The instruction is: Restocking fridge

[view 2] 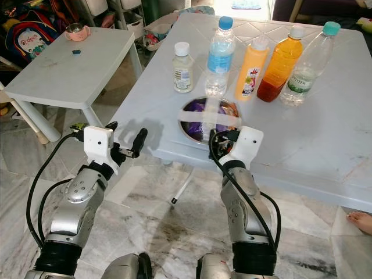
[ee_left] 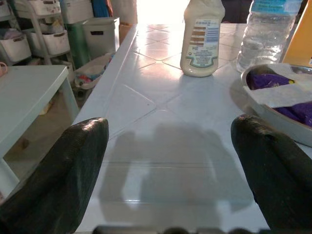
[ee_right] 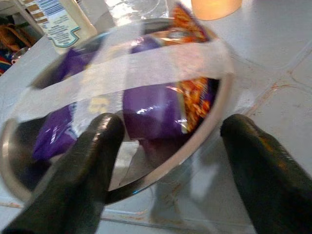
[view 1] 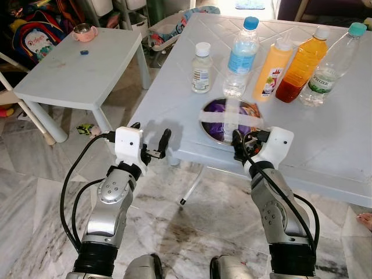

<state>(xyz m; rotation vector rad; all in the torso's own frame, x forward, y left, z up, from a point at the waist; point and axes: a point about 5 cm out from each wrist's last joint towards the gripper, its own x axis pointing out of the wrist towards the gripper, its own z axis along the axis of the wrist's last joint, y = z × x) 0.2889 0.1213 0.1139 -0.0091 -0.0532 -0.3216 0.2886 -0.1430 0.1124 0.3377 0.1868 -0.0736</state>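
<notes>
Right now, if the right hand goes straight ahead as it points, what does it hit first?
Most likely the near rim of the steel bowl; the right hand is open and its fingers straddle that rim. Depth is uncertain.

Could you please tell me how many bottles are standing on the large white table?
5, in a row behind the taped metal bowl: small white bottle, blue-capped water bottle, yellow squeeze bottle, orange juice bottle, and teal-capped clear bottle. None seem hidden.

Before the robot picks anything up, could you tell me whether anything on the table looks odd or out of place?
Only the metal bowl near the table's front edge: it holds purple snack packets and is sealed with crossed strips of white tape. The five bottles behind it stand upright, and nothing is spilled.
</notes>
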